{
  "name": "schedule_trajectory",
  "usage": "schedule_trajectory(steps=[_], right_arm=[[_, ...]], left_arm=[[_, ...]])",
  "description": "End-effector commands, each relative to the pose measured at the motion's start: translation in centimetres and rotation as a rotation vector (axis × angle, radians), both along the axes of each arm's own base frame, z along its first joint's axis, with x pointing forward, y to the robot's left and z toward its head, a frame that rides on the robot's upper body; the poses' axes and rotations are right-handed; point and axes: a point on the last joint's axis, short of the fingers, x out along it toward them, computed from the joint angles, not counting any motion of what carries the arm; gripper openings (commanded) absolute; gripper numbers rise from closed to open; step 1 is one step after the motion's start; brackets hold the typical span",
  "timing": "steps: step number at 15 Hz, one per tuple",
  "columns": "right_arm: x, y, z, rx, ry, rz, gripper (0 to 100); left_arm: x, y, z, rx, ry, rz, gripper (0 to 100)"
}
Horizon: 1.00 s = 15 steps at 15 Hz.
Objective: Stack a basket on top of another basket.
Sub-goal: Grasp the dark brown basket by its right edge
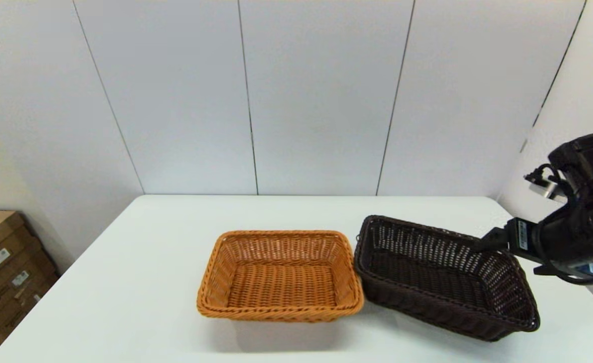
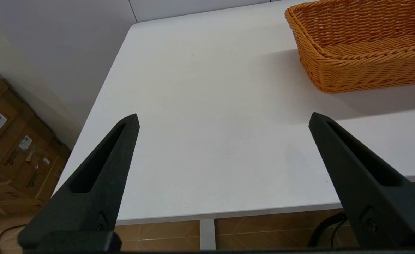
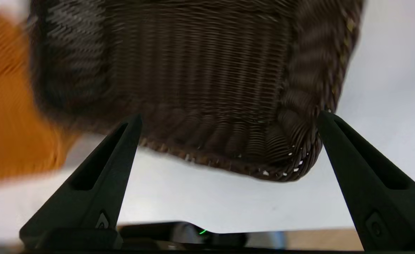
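Observation:
The dark brown basket [image 1: 442,275] sits on the white table [image 1: 125,282] at the right, turned at an angle, its left corner against the orange-tan basket [image 1: 280,275] at the centre. My right gripper [image 1: 484,245] hovers at the dark basket's far right rim. Its fingers are open, and in the right wrist view the right gripper [image 3: 228,118] faces the near end of the dark basket [image 3: 193,70], with nothing held and the orange-tan basket [image 3: 10,106] beside it. My left gripper [image 2: 223,118] hangs open over the table's front left, apart from the orange-tan basket [image 2: 362,46].
Cardboard boxes [image 1: 4,262] stand on the floor left of the table, and the left wrist view also shows the boxes [image 2: 10,148]. A panelled wall rises behind the table's far edge. The table's right edge lies just past the dark basket.

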Motion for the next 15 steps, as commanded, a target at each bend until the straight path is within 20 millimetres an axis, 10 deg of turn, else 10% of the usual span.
schedule_trajectory(steps=[1,15], right_arm=[[3.2,-0.4,-3.0,-0.065,0.131,-0.136,100],[5.5,-3.8,-7.4,-0.127,0.279,-0.092,100]], left_arm=[[0.0,0.0,0.0,0.001,0.002,0.0,100],[0.0,0.0,0.0,0.001,0.002,0.0,100]])
